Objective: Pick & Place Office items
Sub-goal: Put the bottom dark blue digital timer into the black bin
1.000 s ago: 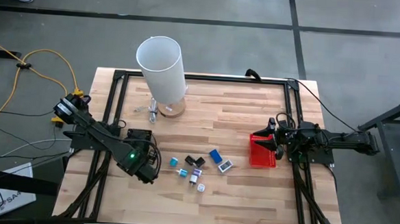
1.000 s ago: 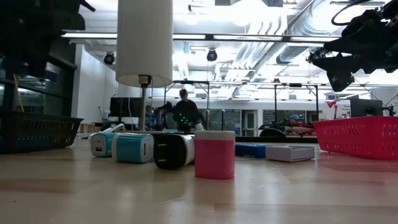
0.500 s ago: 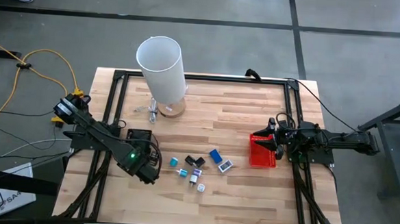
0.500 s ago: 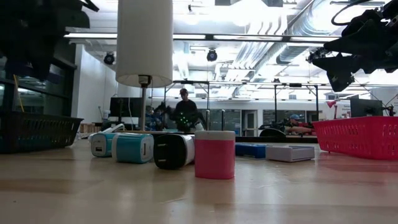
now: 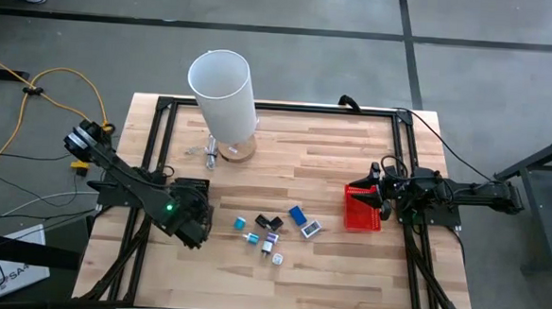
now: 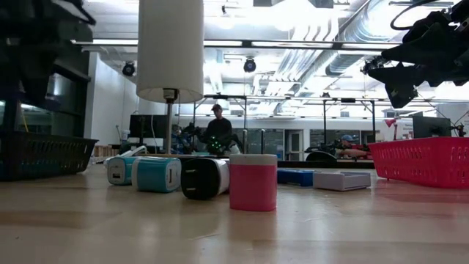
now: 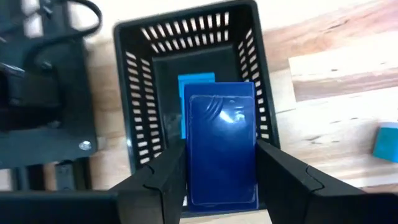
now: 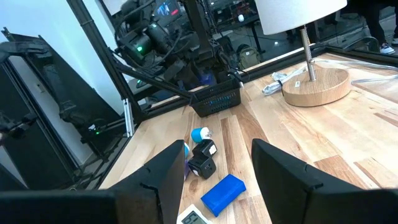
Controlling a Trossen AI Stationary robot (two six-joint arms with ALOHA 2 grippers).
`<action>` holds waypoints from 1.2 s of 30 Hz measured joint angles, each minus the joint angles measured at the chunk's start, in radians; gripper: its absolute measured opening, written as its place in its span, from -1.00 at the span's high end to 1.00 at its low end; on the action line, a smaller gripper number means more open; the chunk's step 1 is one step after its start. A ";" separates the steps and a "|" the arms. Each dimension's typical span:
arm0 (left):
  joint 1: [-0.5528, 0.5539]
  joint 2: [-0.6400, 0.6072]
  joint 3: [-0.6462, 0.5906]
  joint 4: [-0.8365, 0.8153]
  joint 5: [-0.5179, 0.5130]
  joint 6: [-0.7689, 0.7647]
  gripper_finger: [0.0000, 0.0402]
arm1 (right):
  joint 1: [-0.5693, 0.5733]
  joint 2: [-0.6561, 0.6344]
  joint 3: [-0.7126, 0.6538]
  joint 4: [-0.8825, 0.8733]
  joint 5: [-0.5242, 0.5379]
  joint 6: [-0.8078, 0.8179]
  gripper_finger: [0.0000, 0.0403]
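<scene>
The left gripper [image 7: 221, 180] is seen clamped on a dark blue flat rectangular piece [image 7: 222, 149], its two fingers pressed against the long sides, directly above a black slotted basket [image 7: 255, 74] at the table's left edge. Only the left wrist view shows this grasp, and a lighter blue item [image 7: 195, 84] already lying on the basket floor; from above, the left gripper [image 5: 189, 228] is merely a dark mass over the black basket [image 5: 191, 185].

The remaining office items [image 5: 274, 232] are scattered on the table's middle, toward its near edge, in blue, teal, black and white; in the low view they appear as small rounded plastic blocks, a teal one [image 6: 155, 174] beside a black one [image 6: 204, 178], with a pink cylindrical piece [image 6: 253, 182] nearest the camera. No writing can be read on any of them.

The right gripper [image 8: 217, 171] is held with its fingers apart over the red mesh basket [image 5: 361, 209] at the right of the butcher-block wooden table [image 5: 352, 149]. A tall white cylinder [image 5: 222, 95] on a round wooden base stands at the far side.
</scene>
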State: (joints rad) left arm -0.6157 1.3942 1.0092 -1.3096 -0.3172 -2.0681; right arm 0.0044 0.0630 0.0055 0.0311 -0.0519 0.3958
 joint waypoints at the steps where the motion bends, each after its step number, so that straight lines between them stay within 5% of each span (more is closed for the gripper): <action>1: 0.004 -0.015 -0.021 0.024 0.003 -0.001 0.19 | 0.000 0.000 0.000 0.000 0.000 0.000 0.14; 12: 0.016 -0.096 -0.189 0.185 0.051 -0.015 0.19 | 0.000 0.000 0.000 0.000 0.000 0.000 0.14; 36: 0.173 -0.095 -0.309 0.371 0.094 0.053 0.19 | 0.000 0.000 0.000 0.000 0.000 0.000 0.14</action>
State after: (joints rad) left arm -0.4425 1.2995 0.6998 -0.9382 -0.2233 -2.0149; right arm 0.0044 0.0628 0.0054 0.0315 -0.0517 0.3958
